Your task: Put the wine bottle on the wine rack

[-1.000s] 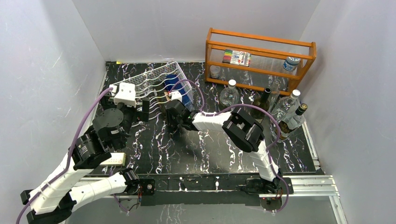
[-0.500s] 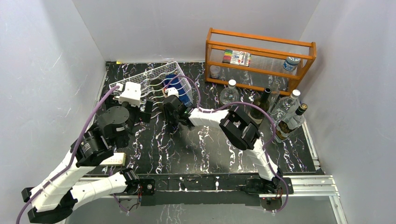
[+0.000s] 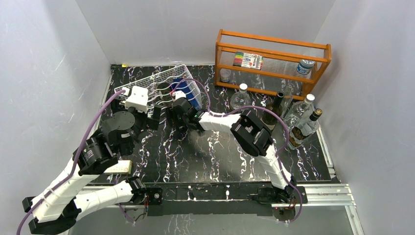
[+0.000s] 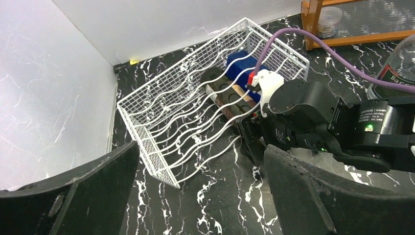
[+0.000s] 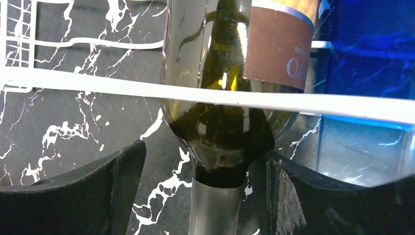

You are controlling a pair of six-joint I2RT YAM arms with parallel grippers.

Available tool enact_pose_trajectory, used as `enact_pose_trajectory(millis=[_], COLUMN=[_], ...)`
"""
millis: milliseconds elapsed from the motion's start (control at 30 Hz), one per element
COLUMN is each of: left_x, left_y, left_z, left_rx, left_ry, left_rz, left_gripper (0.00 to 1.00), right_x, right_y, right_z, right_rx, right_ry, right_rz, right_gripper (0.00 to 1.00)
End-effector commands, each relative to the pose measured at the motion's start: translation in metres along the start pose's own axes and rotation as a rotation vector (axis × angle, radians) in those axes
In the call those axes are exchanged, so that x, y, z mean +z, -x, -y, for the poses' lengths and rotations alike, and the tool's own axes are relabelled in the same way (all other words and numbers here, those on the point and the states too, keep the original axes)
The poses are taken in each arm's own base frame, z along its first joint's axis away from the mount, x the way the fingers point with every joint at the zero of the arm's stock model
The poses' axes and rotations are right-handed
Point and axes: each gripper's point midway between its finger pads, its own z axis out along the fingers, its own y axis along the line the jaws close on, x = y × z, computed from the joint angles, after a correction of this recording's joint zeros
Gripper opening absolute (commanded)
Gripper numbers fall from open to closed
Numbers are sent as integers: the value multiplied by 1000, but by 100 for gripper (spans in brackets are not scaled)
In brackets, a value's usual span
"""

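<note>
Black table top (image 3: 210, 156), veined white like marble, carries the wine rack (image 4: 181, 107): thin white wire bent into wavy cradles, closed by grid ends. The wine bottle (image 5: 220, 98), smooth dark green glass with a brown label, lies in one cradle just beside a blue bottle (image 5: 362, 49). The right gripper (image 5: 203, 161) reaches in low, jaws parted either side of the grey-foiled neck, gripping nothing. The left gripper (image 4: 200, 152) hovers near the rack, spread wide, empty.

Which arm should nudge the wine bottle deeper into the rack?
Right. The right gripper, open, straddles the neck of the wine bottle in the wine rack; the left gripper hangs open, apart.
</note>
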Motion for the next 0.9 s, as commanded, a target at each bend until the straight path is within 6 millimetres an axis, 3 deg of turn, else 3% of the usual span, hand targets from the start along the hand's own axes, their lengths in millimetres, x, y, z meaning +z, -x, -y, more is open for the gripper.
enact_pose_trajectory(millis=[0,167,567,733,867], left_x=[-5,-3,-1,-5,-10], left_y=[8,2,-1,-6,-8], left_z=[1,7,14,11,3], left_rx=[-27,-15,-14,-17,-47], left_ry=[-35,-53,-76,-82,-65], left_rz=[10,-4,-17,-6,5], left_gripper=[98,98,98,98,98], right_x=[-25,-44,-92,-128,-168], right_y=[58,57,79,87,95], right_z=[-17,-19,-17,-4,19], right_rx=[1,20,47,67,89], right_ry=[95,117,99,49,-16], right_rz=[132,129,171,133,172], right_gripper=[87,88,86,85,85])
